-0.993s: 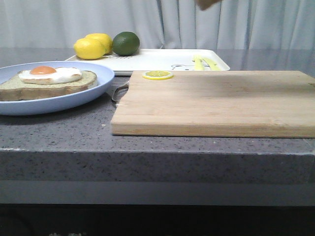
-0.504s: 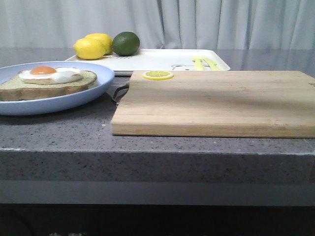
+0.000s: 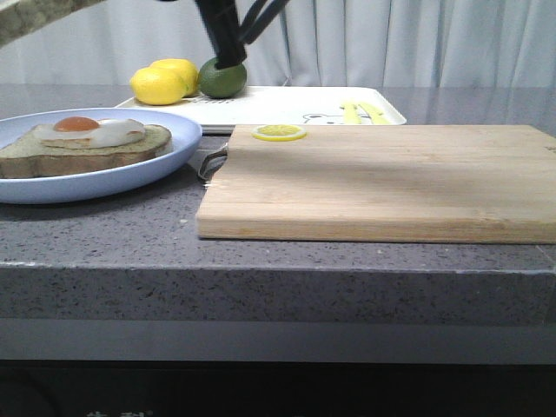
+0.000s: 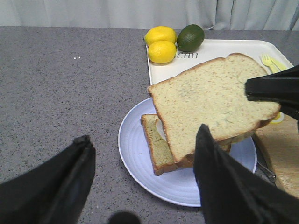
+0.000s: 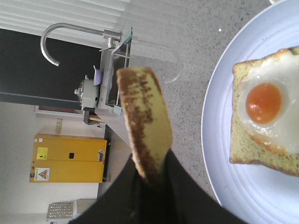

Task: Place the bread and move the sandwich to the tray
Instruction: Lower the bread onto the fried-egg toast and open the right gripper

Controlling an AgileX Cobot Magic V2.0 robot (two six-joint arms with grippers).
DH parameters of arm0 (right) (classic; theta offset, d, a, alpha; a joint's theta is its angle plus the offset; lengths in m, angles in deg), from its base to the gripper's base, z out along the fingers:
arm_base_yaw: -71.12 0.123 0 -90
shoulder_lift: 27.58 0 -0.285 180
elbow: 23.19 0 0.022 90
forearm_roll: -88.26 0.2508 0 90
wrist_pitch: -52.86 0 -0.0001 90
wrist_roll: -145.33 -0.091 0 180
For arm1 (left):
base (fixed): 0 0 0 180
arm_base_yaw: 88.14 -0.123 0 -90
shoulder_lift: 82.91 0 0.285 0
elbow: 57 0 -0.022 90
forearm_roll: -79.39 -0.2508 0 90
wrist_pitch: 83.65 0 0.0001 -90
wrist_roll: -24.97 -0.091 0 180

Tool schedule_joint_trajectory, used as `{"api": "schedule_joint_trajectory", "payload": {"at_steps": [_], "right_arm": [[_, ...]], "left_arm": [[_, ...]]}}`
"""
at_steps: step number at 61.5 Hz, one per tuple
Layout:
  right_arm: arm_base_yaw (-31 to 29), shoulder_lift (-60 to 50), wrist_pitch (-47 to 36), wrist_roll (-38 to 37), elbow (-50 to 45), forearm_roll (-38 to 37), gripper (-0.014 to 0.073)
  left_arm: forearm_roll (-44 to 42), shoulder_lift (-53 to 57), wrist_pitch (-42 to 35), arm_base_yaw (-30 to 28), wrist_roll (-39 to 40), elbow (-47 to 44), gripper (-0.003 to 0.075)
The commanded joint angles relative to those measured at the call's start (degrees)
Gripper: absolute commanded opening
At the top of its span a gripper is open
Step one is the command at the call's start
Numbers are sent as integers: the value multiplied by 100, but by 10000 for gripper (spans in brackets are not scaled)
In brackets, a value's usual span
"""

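A round light-blue plate (image 3: 169,156) at the left holds the open sandwich: one bread slice (image 3: 78,156) with a fried egg (image 3: 87,130) on top. My right gripper (image 5: 150,170) is shut on a thick squarish bread slice (image 5: 142,116) by its crust edge. It holds that bread (image 4: 210,100) flat and slightly tilted in the air above the plate (image 4: 140,158). In the front view the bread (image 3: 35,17) shows at the top left corner, with the right arm (image 3: 228,39) beside it. My left gripper (image 4: 144,135) hovers open and empty over the plate's near side. The white tray (image 3: 287,106) lies behind the plate.
A pale wooden cutting board (image 3: 382,182) fills the right side, with a lemon slice (image 3: 278,132) on its back edge. Two lemons (image 3: 161,84) and a lime (image 3: 222,76) sit at the tray's left end. Yellow cutlery (image 3: 360,111) lies on the tray. A metal utensil (image 3: 208,162) lies between plate and board.
The right arm with the bread slice has come into the front view at the top left, over the plate. The plate, egg and board have not moved.
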Motion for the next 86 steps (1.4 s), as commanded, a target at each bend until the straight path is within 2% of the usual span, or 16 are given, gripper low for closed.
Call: {"api": "schedule_joint_trajectory", "payload": {"at_steps": [1,22,35,41,53,59,66,75,86], "right_arm": [[38,-45,88,-273,405,784,-77],[38,464,-440,-299,573,784,-77],[38,566,-333,-299,584,784,-67],[38,606,-339,-299,584,784,-15],[38,622,-316,-294,584,777,183],[11,622,-296,-289,584,527,262],[-67,616,-267,-288,584,-138,318],[-234,576,-140,-288,584,-916,329],[-547,483,256,-288,584,-1469,329]], "left_arm": [[48,-55,-428,0,32,153,458],[48,-55,-438,0,32,153,458],[48,-55,-438,0,32,153,458],[48,-55,-438,0,32,153,458],[48,-55,-438,0,32,153,458],[48,-55,-430,0,32,153,458],[48,-55,-430,0,32,153,458],[48,-55,-430,0,32,153,458],[48,-55,-430,0,32,153,458]]}}
